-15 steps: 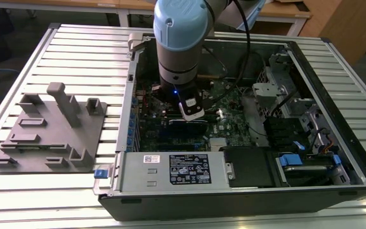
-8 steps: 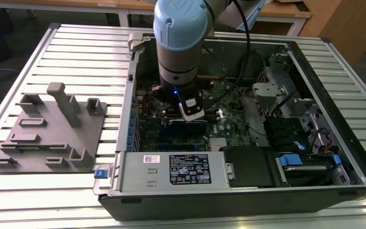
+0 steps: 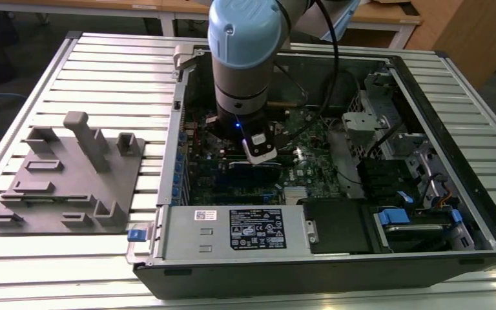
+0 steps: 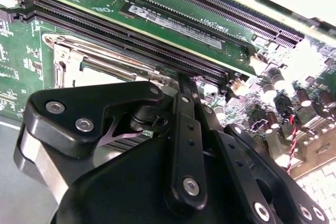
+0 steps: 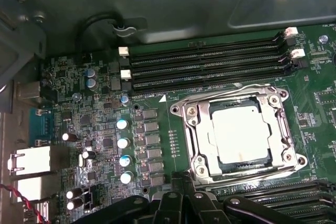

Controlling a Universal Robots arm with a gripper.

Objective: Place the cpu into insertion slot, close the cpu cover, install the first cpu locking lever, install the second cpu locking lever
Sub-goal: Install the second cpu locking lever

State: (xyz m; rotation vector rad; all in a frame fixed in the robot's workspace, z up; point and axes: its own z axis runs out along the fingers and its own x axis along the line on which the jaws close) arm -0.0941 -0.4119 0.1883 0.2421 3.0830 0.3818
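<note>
The cpu (image 5: 241,132) is seated under the cover (image 5: 237,132) — light, rigid, fragile, best gripped at edges. The gripper (image 5: 181,203) is shut, holding nothing.

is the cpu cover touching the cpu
Touching. In the first wrist view the cpu cover lies closed, its metal frame lapping over the edges of the cpu seated in the socket.

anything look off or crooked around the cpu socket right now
Nothing stands out. In the first wrist view the cpu lies flat and square in the insertion slot, with the cpu cover down around it. No damage shows on the motherboard.
</note>
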